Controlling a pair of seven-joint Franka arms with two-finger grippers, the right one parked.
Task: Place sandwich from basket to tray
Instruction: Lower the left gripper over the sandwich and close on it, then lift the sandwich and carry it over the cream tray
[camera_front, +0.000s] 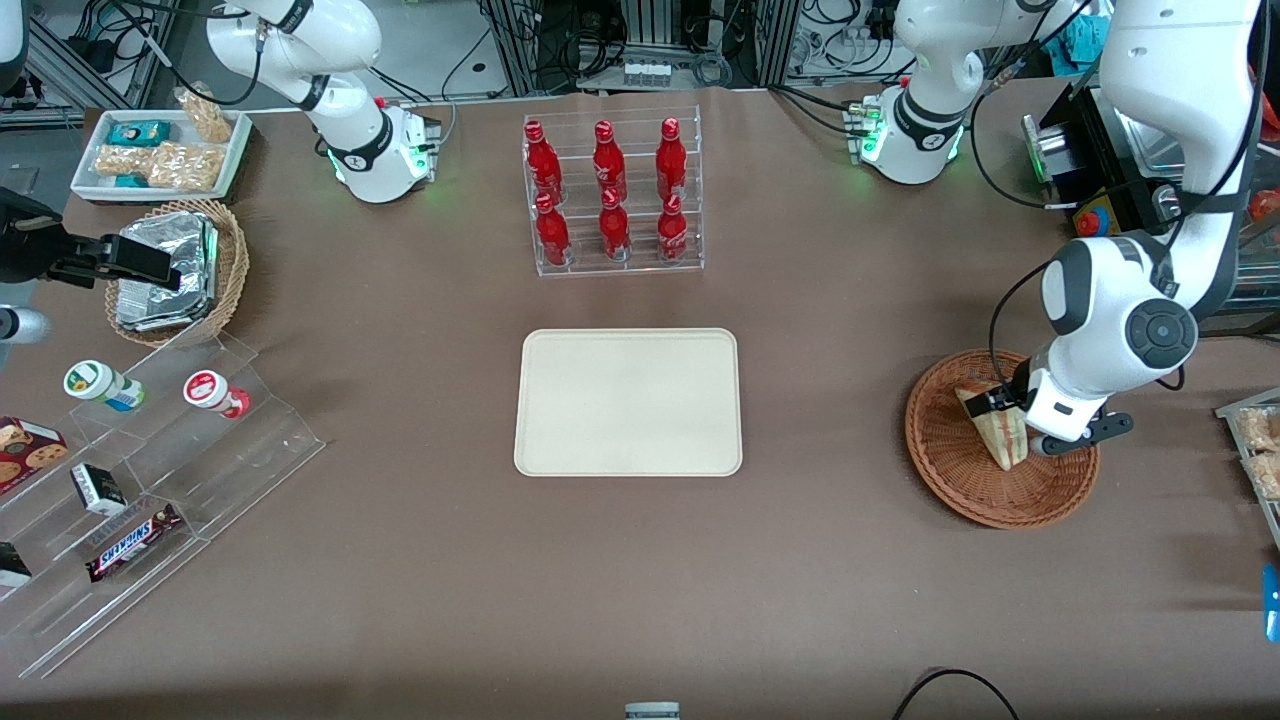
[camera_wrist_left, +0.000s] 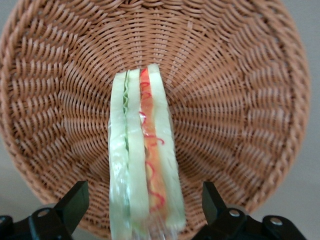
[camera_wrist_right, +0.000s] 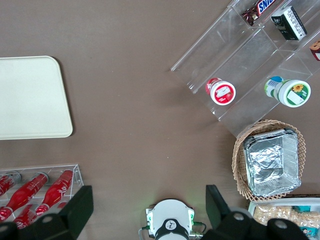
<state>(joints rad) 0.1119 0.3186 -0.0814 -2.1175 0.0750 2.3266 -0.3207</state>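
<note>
Rough woven wicker basket (camera_wrist_left: 240, 100), glossy clear-wrapped sandwich (camera_wrist_left: 145, 165), matt black plastic hand (camera_wrist_left: 145, 210), smooth matt tray (camera_front: 628, 401).

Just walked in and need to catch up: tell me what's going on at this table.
The working arm's gripper is down over the reddish-brown wicker basket at its end of the table, fingers open on either side of the wrapped sandwich, not yet closed on it. The sandwich is in the basket. The cream tray at the table's middle has nothing on it yet.
</note>
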